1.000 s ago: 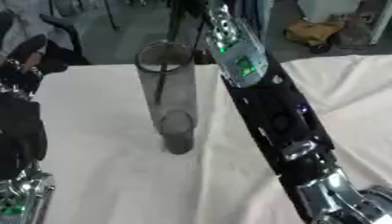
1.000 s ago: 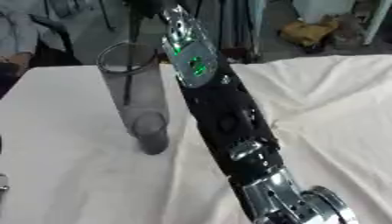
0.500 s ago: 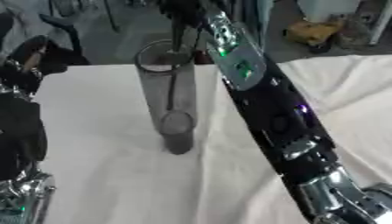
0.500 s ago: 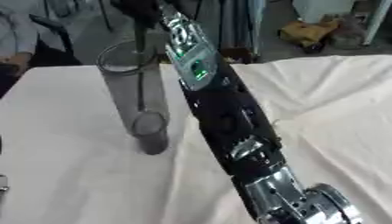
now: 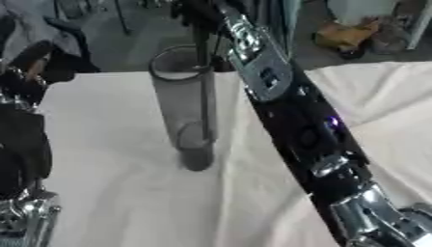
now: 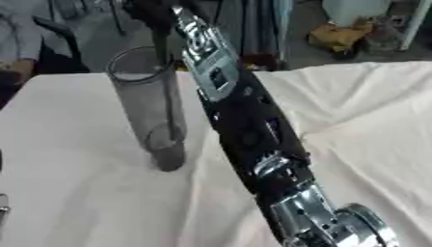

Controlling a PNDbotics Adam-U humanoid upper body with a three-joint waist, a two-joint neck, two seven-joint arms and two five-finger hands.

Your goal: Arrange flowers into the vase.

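Left eye view — arm: the right arm (image 5: 295, 120), black with silver joints, is reaching diagonally across the surface (image 5: 127, 193) toward the vase (image 5: 187, 106).
Left eye view — stem: a thin dark stem (image 5: 205, 87) is standing inside the vase, apparently being lowered in from above so it drops straight through the mouth.
Left eye view — right robot hand: the right robot hand (image 5: 195, 10) is sitting dark above the rim; whether its fingers are apart or clamped on the stem cannot be told.
Left eye view — left robot hand: the left robot hand (image 5: 21, 144) is idling at the left edge, fingers unclear.
Right eye view — vase: a tall, clear, smoky cylinder with a thicker base is standing upright on the cream cloth.
Right eye view — cloth: the cloth (image 6: 354, 116) is lying soft and wrinkled, rumpled at right.
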